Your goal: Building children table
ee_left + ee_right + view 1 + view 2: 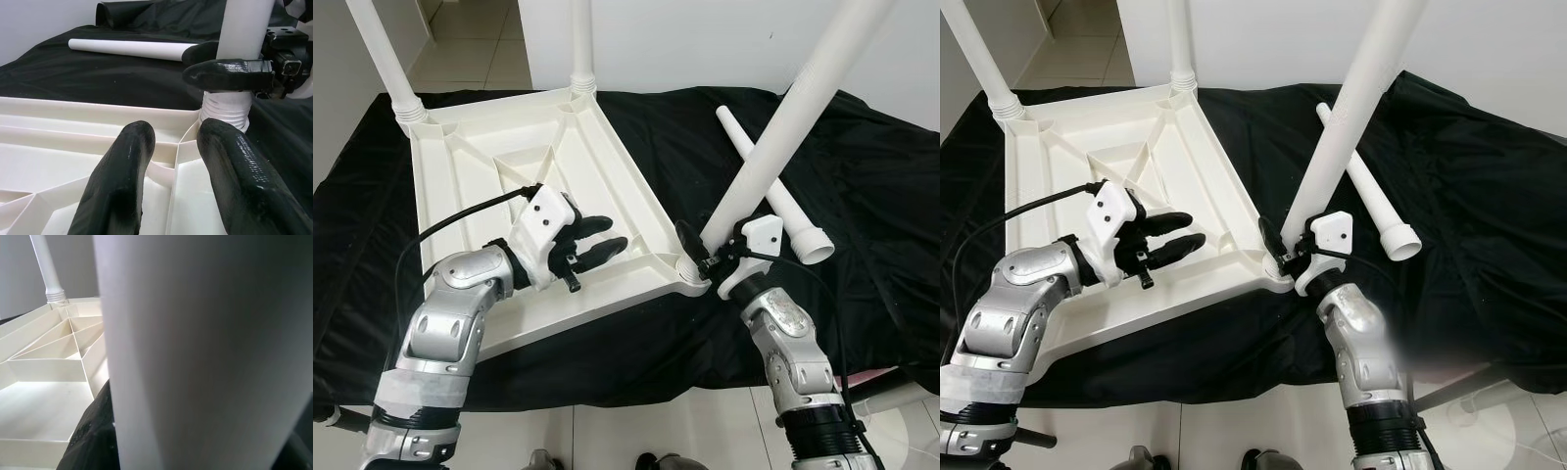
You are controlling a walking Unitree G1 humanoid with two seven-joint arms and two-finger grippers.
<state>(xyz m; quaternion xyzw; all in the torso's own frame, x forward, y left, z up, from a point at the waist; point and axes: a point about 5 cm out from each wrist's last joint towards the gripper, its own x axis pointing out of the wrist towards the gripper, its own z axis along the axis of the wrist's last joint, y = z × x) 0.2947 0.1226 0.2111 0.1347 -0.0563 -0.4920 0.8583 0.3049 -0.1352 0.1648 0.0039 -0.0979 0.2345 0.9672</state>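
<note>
While the white tabletop (pixel 548 196) lies upside down on the black cloth (pixel 881 176) that covers the surface, two legs already stand in its far corners: one at the far left (pixel 386 59) and one at the far middle (pixel 582 44). A third leg (pixel 783 127) is at the near right corner socket (pixel 690 269), its ribbed end seated there but the shaft leaning off toward the right, so it looks only partly fitted. The right gripper (pixel 697 253) has its jaws closed around this leg just above the socket. The left gripper (pixel 597 240) rests over the ribbed underside of the tabletop, jaws open and holding nothing, pointing toward the same corner.

The fourth leg (pixel 773 191) lies loose on the cloth, beyond the leaning one and well apart from the tabletop.

By my reckoning the job is a little past halfway: two legs done, one being set, one untouched. What is left is to bring the third leg upright and tighten it, fit the last leg to the near left corner, then turn the table onto its feet.
</note>
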